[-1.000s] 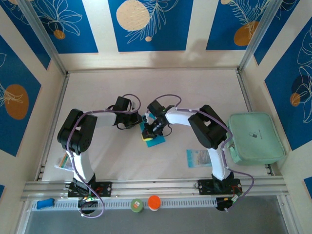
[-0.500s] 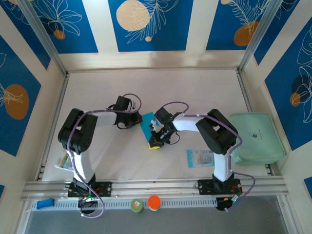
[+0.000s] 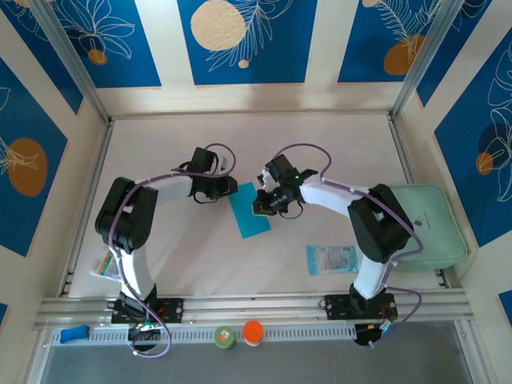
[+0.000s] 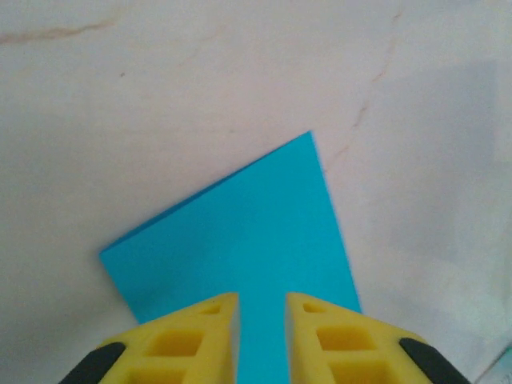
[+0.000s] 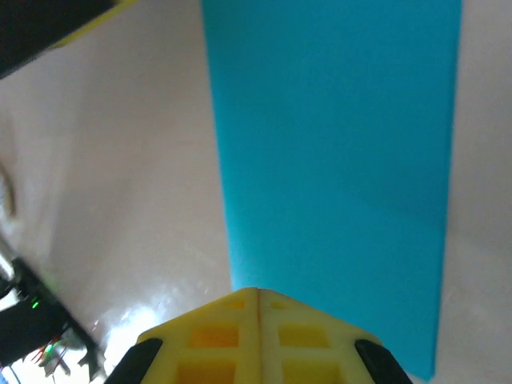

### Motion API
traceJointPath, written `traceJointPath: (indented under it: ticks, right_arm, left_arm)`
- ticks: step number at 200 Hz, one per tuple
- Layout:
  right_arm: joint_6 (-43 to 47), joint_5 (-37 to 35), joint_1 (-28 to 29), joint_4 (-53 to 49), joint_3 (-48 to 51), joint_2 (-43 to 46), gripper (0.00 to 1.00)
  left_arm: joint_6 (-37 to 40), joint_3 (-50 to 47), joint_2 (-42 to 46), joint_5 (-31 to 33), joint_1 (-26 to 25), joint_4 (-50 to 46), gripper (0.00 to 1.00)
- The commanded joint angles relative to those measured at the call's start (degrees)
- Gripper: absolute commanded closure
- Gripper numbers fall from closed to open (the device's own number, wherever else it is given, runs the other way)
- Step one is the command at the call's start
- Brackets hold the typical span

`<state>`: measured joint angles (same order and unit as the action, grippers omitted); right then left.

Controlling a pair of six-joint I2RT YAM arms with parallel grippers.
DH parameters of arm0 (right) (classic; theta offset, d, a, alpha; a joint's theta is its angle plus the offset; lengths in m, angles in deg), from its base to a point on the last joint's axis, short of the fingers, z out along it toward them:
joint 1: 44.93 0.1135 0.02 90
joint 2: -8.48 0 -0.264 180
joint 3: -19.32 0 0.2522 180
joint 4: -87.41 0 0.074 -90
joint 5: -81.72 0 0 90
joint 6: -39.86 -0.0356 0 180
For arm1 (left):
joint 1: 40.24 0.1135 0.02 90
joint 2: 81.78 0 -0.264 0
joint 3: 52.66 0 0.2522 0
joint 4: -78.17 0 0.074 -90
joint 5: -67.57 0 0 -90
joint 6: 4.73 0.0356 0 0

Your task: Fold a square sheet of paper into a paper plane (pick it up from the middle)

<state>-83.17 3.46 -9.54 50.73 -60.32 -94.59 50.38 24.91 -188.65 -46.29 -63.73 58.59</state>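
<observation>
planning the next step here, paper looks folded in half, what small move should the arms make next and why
Probably widen the left gripper a little and draw it back off the sheet of paper. The sheet lies flat as a folded rectangle, the left fingers stand slightly apart by its far left corner, and the shut right gripper sits over one long edge.

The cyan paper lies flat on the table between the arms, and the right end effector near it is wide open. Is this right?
Not fully. The right end effector is shut tight, as the right wrist view shows. The cyan paper does lie flat on the table between the arms.
</observation>
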Motion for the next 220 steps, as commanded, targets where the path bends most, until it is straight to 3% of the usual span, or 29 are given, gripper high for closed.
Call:
traceJointPath:
  ticks: [1, 47, 91, 153, 188, 220]
  right_arm:
    - [-0.2, -4.3, 0.3, -3.2, -3.4, -4.1, 0.96]
    - [-5.1, -8.2, 1.8, -5.4, -7.6, -10.8, 1.00]
    - [-20.6, -11.9, 2.0, -6.5, -4.0, -11.5, 1.00]
    - [-22.5, -2.5, -0.4, 0.9, -3.6, -4.6, 1.00]
    - [-18.2, -0.1, -2.9, 1.6, 0.0, 3.5, 0.70]
    - [-17.7, 0.9, -5.8, 0.5, 6.9, 7.6, 0.59]
  left_arm:
    - [-6.1, -1.9, 4.9, 1.8, -1.3, -1.0, 0.71]
    - [-15.3, -9.3, 11.0, 7.1, -3.7, 1.1, 0.61]
    - [-22.1, -13.6, 12.5, 5.4, -4.8, 7.7, 0.53]
    - [-23.5, -11.0, 6.5, 2.3, -6.7, 11.0, 0.53]
    - [-21.4, -7.8, 4.2, 2.7, -6.8, 9.1, 0.57]
    - [-18.4, -4.4, 2.3, 5.2, -6.7, 6.3, 0.59]
